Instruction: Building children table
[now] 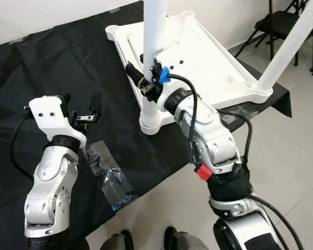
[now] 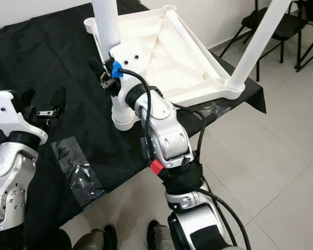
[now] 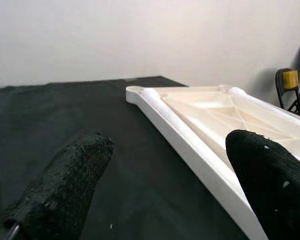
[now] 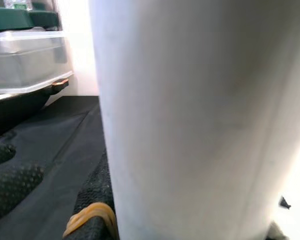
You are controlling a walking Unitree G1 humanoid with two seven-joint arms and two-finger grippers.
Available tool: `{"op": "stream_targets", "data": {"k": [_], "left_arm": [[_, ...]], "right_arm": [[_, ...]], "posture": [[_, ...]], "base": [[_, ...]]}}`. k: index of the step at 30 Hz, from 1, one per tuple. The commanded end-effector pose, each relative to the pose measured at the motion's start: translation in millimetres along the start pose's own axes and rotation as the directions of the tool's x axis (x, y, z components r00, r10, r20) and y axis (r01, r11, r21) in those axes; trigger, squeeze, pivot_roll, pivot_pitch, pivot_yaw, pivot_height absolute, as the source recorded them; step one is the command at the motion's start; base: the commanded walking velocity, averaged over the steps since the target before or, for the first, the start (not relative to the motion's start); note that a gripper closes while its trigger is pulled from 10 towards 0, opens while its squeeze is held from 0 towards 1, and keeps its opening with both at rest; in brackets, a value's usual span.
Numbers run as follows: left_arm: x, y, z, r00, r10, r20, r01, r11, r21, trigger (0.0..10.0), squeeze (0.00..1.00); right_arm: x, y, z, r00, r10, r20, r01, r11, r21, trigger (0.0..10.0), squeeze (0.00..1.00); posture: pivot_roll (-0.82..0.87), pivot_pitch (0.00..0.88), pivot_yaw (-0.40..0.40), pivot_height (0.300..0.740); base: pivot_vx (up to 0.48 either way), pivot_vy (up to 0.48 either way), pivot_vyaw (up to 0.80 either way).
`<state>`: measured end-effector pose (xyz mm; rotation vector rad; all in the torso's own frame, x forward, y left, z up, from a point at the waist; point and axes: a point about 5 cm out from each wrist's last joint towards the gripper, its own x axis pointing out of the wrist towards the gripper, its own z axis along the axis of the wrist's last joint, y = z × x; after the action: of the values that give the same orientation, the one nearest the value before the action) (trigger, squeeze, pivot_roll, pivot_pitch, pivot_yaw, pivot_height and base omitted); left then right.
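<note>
1. Gripping the near table leg (image 1: 155, 31), your right gripper (image 1: 144, 79) has its black fingers pinched around the white tube just above the corner socket (image 1: 154, 119) it stands in; the right wrist view shows the tube pressed close against a finger (image 4: 92, 200) with a yellow band.
2. Just past those jaws, you see the upside-down white tabletop (image 1: 219, 78) lying on a black cloth (image 1: 68, 62), its ribbed underside facing up.
3. Farther from the right jaws, a second white leg (image 1: 289, 44) rises tilted from the tabletop's far corner on your right side.
4. Your left gripper (image 1: 82, 110) hangs over the black cloth with its two fingers (image 3: 70, 185) spread apart and nothing between them; it is well apart from the leg your right gripper holds.
5. Ahead of the left jaws, the left wrist view shows the tabletop's long rim (image 3: 190, 140) running beside one finger, apart from it.
6. Below the left jaws on the cloth lies a clear plastic bag (image 1: 108, 174), crumpled and flat, near the cloth's front edge.
7. Beyond everything, you see a pale tiled floor (image 1: 292, 156), black folding chairs (image 1: 274, 26) by the wall, and a person's feet (image 1: 146, 240) at the cloth's near edge.
</note>
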<state>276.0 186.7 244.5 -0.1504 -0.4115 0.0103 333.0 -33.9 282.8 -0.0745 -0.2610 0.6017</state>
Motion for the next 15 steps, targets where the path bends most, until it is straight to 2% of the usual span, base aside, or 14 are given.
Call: {"op": "stream_targets", "data": {"k": [1, 9, 15], "left_arm": [[-0.2, 4.0, -2.3, 1.0, 0.005, -0.004, -0.005, 1.0, 0.004, 10.0, 0.0], [5.9, 1.7, -0.9, 1.0, -0.017, 0.01, 0.017, 1.0, 0.0, 10.0, 0.0], [10.9, -1.1, 4.1, 0.999, -0.042, 0.03, 0.042, 0.999, -0.003, 10.0, 0.0]], "right_arm": [[-10.8, -1.8, -62.0, 0.957, -0.035, -0.289, 0.058, 0.996, 0.071, 10.0, 0.0], [-13.3, -9.6, -59.9, 0.95, -0.123, -0.287, 0.149, 0.986, 0.072, 10.0, 0.0], [-14.5, -12.7, -63.4, 0.922, -0.196, -0.333, 0.236, 0.968, 0.086, 10.0, 0.0]], "posture": [[0.0, 0.219, -0.01, 0.74], [0.0, 0.195, -0.002, 0.74], [0.0, 0.189, 0.001, 0.74]], "base": [[0.0, 0.0, 0.0], [0.0, 0.0, 0.0], [0.0, 0.0, 0.0]]}}
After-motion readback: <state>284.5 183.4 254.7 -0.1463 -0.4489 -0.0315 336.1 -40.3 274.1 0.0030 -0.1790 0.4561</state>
